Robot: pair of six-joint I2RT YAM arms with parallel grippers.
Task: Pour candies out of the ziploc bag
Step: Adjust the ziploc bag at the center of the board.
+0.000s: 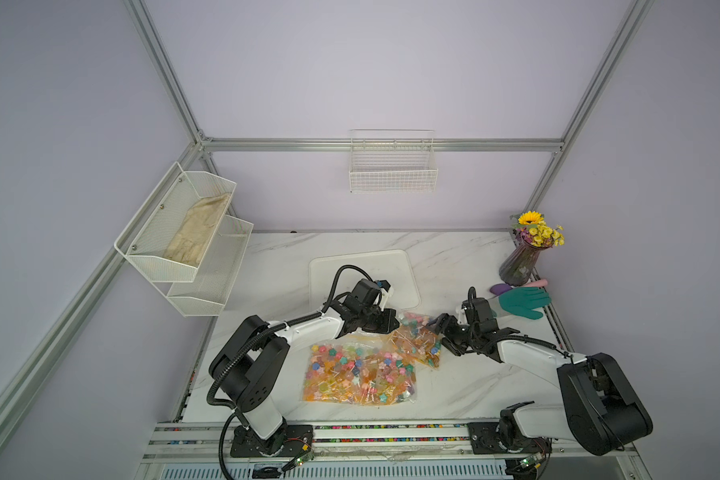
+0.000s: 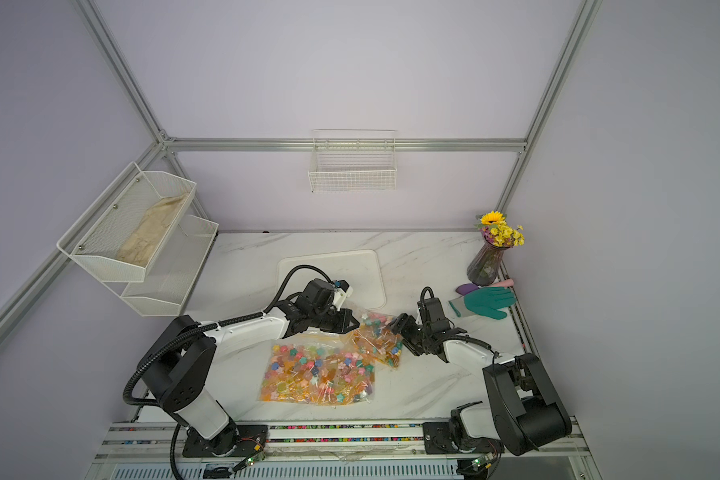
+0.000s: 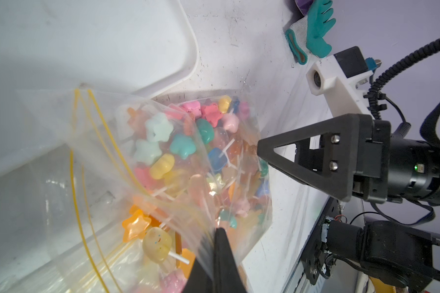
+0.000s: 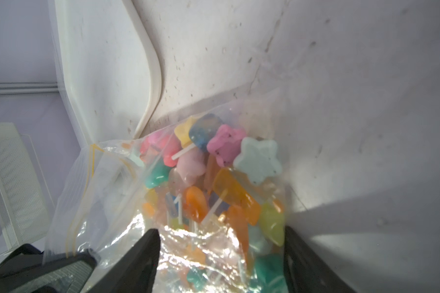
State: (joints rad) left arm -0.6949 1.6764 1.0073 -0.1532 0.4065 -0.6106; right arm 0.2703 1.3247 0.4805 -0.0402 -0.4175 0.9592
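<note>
The left claw pinches the bag at its zip edge; the right claw stands spread around its other end; the candies sit inside, on the table just near of the tray; slippery film could slide free, spilling them short.

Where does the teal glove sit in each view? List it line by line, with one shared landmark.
Top view: teal glove at the far right, just in front of the vase.
Top view: teal glove, same spot.
Left wrist: teal glove, lying right of the white tray.
Right wrist: not in it.
Shared landmark: white tray, in all four.
</note>
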